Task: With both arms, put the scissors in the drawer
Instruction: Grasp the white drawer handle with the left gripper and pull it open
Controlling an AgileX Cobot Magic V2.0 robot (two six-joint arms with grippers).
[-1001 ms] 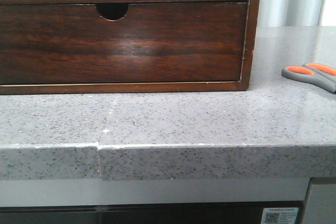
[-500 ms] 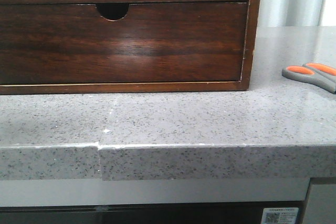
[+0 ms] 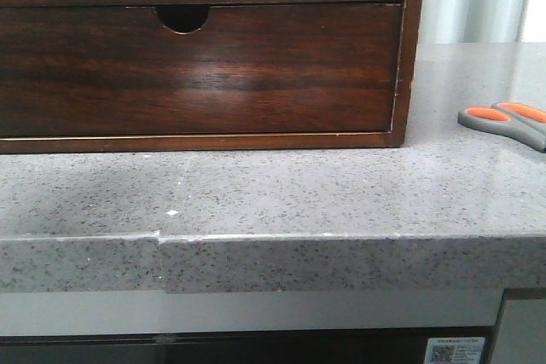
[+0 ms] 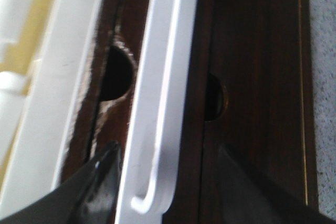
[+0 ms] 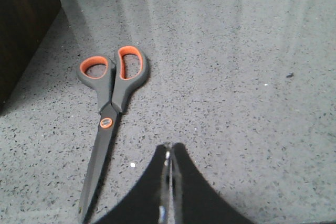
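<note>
Your wide-open left gripper [image 4: 167,182] straddles the white handle in front of the dark brown wooden drawer [image 4: 113,51]; pull straight. Your closed right gripper [image 5: 167,182] hangs near the grey, orange-looped scissors [image 5: 111,109].

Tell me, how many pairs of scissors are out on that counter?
1. The scissors lie flat and closed on the grey counter, to the right of the wooden drawer chest. The front view cuts them off at its right edge, so more could lie beyond.
</note>
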